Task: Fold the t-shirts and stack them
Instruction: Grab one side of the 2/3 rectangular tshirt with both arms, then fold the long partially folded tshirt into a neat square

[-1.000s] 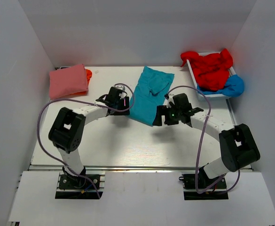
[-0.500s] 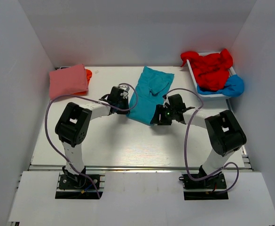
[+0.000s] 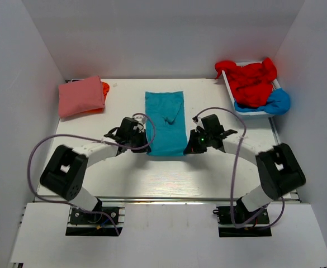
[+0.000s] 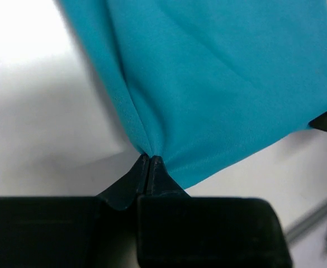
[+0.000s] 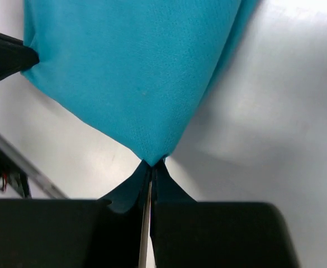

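A teal t-shirt (image 3: 165, 121) lies as a long folded strip in the middle of the table, running straight front to back. My left gripper (image 3: 146, 145) is shut on its near left corner (image 4: 146, 146). My right gripper (image 3: 186, 147) is shut on its near right corner (image 5: 155, 155). A folded pink t-shirt (image 3: 81, 96) rests on an orange one (image 3: 104, 89) at the far left. A red t-shirt (image 3: 251, 80) and a bright blue one (image 3: 278, 103) are bunched up in the tray at the far right.
A white tray (image 3: 230, 91) stands at the back right corner against the wall. White walls close in the table on three sides. The table's near metal edge (image 3: 169, 197) runs just in front of both arms.
Both grippers have closed on the teal t-shirt's near corners and pulled it toward the front. The shirt lay slanted before and now lies straight. Both arms have drawn back.
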`<state>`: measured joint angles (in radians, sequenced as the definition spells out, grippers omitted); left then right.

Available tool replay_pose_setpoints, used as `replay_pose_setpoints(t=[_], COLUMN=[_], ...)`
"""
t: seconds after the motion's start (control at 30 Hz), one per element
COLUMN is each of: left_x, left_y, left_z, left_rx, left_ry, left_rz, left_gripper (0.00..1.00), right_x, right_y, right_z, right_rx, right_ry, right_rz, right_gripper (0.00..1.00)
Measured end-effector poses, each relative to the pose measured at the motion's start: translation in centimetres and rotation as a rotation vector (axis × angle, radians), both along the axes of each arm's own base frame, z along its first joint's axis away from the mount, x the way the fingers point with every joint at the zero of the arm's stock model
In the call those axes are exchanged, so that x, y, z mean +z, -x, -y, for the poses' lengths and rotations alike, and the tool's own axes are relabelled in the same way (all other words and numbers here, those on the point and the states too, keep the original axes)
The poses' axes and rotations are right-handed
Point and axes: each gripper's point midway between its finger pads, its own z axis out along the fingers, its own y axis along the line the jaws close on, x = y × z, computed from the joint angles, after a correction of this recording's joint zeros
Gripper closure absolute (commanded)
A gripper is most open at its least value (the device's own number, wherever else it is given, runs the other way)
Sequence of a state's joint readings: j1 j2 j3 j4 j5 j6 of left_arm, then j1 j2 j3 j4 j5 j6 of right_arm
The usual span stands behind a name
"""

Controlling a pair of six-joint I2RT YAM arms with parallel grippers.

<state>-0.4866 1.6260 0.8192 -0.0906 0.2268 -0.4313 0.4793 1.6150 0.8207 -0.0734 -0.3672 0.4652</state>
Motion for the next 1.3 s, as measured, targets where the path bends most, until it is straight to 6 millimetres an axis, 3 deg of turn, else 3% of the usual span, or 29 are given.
replay_pose_setpoints(t=[0.2,0.4,0.57,0.7,0.83,1.0,1.3], left_x=[5.1,7.9,10.9,12.8,14.5,16.4,15.6], left_y=[5.7,10.9,13.0,13.2,12.7,10.7,8.1], left_z=[-0.2,-0.7,-0.5,-0.1,0.3,0.7,-0.7], left_rx=[-0.009,-0.060,-0.113,-0.139,-0.156,-0.142,0.001], left_ry=[0.112,0.169,0.222,0.247,0.252,0.239,0.146], left_rz=[-0.041,-0.138,-0.161,-0.148,-0.135,-0.103,-0.085], left_gripper=[1.00,1.00,1.00,1.00,0.99,1.00,1.00], right_x=[5.7,7.8,10.9,14.2,15.5,15.3,15.2], right_y=[5.3,11.4,13.3,13.3,13.3,12.5,9.4], right_z=[1.0,2.2,2.2,1.9,1.7,1.1,0.0], right_rx=[0.120,0.251,0.355,0.407,0.439,0.456,0.403], right_ry=[-0.026,-0.075,-0.123,-0.163,-0.180,-0.200,-0.325], right_rz=[0.046,-0.031,-0.033,0.039,0.052,0.018,0.063], right_gripper=[1.00,1.00,1.00,1.00,1.00,1.00,1.00])
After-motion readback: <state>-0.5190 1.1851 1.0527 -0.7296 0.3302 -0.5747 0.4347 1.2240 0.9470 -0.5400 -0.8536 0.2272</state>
